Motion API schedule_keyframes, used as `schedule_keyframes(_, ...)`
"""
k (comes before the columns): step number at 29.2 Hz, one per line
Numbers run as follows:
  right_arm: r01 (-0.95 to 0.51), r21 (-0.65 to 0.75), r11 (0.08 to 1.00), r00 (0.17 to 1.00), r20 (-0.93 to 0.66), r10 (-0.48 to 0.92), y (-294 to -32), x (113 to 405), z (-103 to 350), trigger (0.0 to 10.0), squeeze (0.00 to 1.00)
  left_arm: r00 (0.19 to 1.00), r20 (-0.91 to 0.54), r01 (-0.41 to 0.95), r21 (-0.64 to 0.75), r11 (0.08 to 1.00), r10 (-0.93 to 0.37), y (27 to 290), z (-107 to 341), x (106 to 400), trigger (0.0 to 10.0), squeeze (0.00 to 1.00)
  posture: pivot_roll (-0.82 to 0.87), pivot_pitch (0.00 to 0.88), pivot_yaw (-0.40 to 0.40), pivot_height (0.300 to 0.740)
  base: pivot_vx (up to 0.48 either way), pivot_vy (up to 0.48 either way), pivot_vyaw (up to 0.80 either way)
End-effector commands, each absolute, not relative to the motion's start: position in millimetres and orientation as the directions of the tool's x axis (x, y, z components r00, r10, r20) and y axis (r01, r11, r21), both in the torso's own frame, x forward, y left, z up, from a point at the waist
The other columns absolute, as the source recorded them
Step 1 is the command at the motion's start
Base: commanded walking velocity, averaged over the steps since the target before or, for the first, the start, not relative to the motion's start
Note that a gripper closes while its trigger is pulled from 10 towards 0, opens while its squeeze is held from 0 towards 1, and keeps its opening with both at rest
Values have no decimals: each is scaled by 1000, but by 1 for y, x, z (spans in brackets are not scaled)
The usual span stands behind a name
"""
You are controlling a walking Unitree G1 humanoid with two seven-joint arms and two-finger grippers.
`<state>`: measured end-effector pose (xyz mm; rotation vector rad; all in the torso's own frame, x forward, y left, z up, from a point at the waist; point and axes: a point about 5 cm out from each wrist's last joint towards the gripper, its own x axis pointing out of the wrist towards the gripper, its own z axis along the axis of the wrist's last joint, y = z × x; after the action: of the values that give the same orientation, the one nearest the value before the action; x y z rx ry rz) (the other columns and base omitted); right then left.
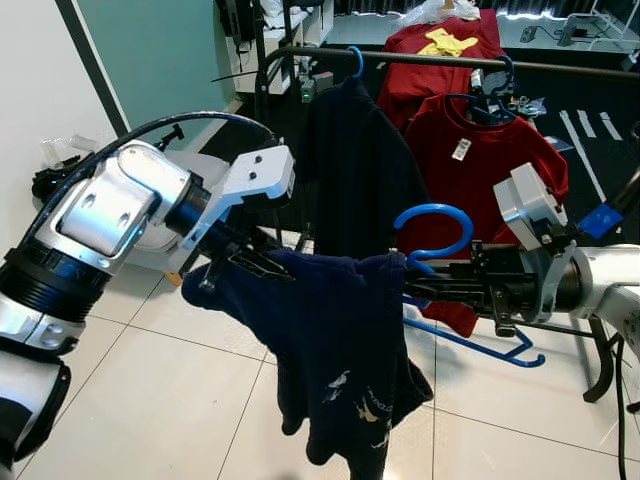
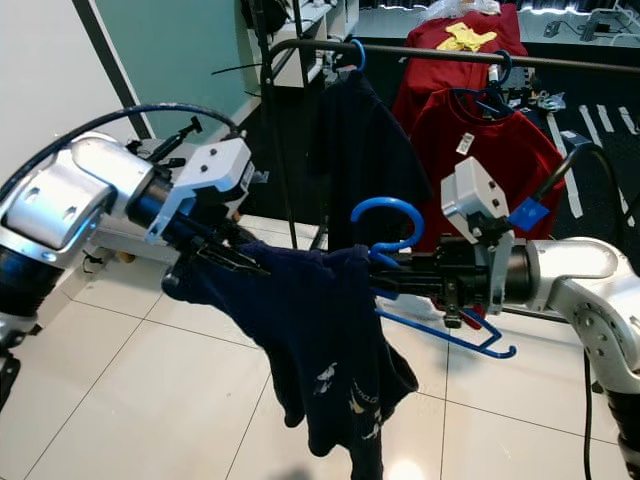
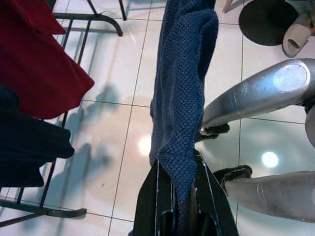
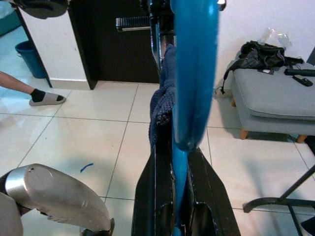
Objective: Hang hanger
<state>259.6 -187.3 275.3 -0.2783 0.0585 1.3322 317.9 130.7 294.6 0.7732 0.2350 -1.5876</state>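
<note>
A navy knit shirt (image 1: 335,350) with a blue hanger (image 1: 436,222) only partly inside it is held in the air between my two arms, in front of the rack. My left gripper (image 1: 268,267) is shut on the shirt's shoulder; the left wrist view has the blue knit fabric (image 3: 183,113) pinched between the black fingers (image 3: 152,196). Shut on the hanger just below its hook is my right gripper (image 1: 416,278), and the blue bar (image 4: 192,83) runs between its fingers. The hook points up, well below the black rail (image 1: 440,61) of the clothes rack behind.
On the rail hang a dark shirt (image 1: 358,170) on a blue hanger and red shirts (image 1: 485,160). The rack's foot (image 1: 602,378) stands on the tiled floor at right. A grey bench (image 4: 275,98) and a person's slippered foot (image 4: 43,98) are nearby.
</note>
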Motion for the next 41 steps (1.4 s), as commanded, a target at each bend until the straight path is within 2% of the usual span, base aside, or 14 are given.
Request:
schedule_keyframes(1, -958, -213, 191, 229, -170, 959, -184, 259, 284, 10000, 0, 20, -635, 948, 258, -188, -772, 137, 288, 317, 0, 0, 26, 52, 72, 740, 0, 0, 0)
schedule_keyframes(13, -950, -237, 204, 243, -147, 959, -184, 260, 287, 10000, 0, -9, -650, 948, 236, -213, -760, 136, 280, 314, 0, 0, 26, 56, 73, 740, 0, 0, 0)
schedule_keyframes(14, -945, -242, 222, 258, -131, 957, -185, 262, 288, 10000, 122, 15, -634, 946, 260, -195, -773, 136, 284, 317, 0, 0, 25, 55, 73, 740, 0, 0, 0)
schedule_keyframes(15, -945, -242, 222, 258, -131, 957, -185, 262, 288, 10000, 122, 15, -634, 946, 260, -195, -773, 136, 284, 317, 0, 0, 25, 55, 73, 740, 0, 0, 0)
schedule_keyframes(16, -942, -243, 233, 268, -121, 956, -185, 263, 289, 10000, 663, 30, -627, 945, 273, -183, -779, 136, 286, 319, 0, 0, 25, 55, 73, 740, 0, 0, 0)
schedule_keyframes(17, -938, -246, 245, 279, -112, 954, -186, 264, 289, 10000, 1000, 44, -620, 943, 285, -172, -783, 137, 289, 321, 0, 0, 25, 54, 73, 740, 0, 0, 0)
schedule_keyframes(30, -921, -263, 288, 324, -105, 940, -190, 266, 290, 10000, 1000, 103, -581, 938, 328, -117, -807, 139, 297, 327, 0, 0, 25, 58, 71, 740, 0, 0, 0)
schedule_keyframes(32, -902, -273, 335, 375, -106, 921, -199, 267, 290, 10000, 1000, 156, -544, 928, 367, -67, -825, 141, 306, 333, 0, 0, 23, 60, 72, 740, 0, 0, 0)
schedule_keyframes(33, -873, -283, 396, 437, -94, 895, -210, 267, 291, 10000, 1000, 208, -502, 913, 408, -18, -840, 143, 316, 338, 0, 0, 22, 61, 73, 740, 0, 0, 0)
schedule_keyframes(34, -873, -283, 396, 437, -94, 895, -210, 267, 291, 10000, 1000, 208, -502, 913, 408, -18, -840, 143, 316, 338, 0, 0, 22, 61, 73, 740, 0, 0, 0)
schedule_keyframes(35, -836, -295, 463, 502, -71, 862, -223, 265, 293, 10000, 1000, 244, -461, 897, 442, 18, -853, 146, 326, 342, 0, 0, 19, 63, 74, 740, 0, 0, 0)
schedule_keyframes(37, -836, -295, 463, 502, -71, 862, -223, 265, 293, 10000, 1000, 244, -461, 897, 442, 18, -853, 146, 326, 342, 0, 0, 19, 63, 74, 740, 0, 0, 0)
schedule_keyframes(38, -783, -306, 542, 575, -26, 817, -238, 264, 297, 10000, 1000, 276, -429, 880, 473, 46, -860, 150, 335, 344, 0, 0, 16, 65, 79, 740, 0, 0, 0)
schedule_keyframes(41, -783, -306, 542, 575, -26, 817, -238, 264, 297, 10000, 1000, 276, -429, 880, 473, 46, -860, 150, 335, 344, 0, 0, 16, 65, 79, 740, 0, 0, 0)
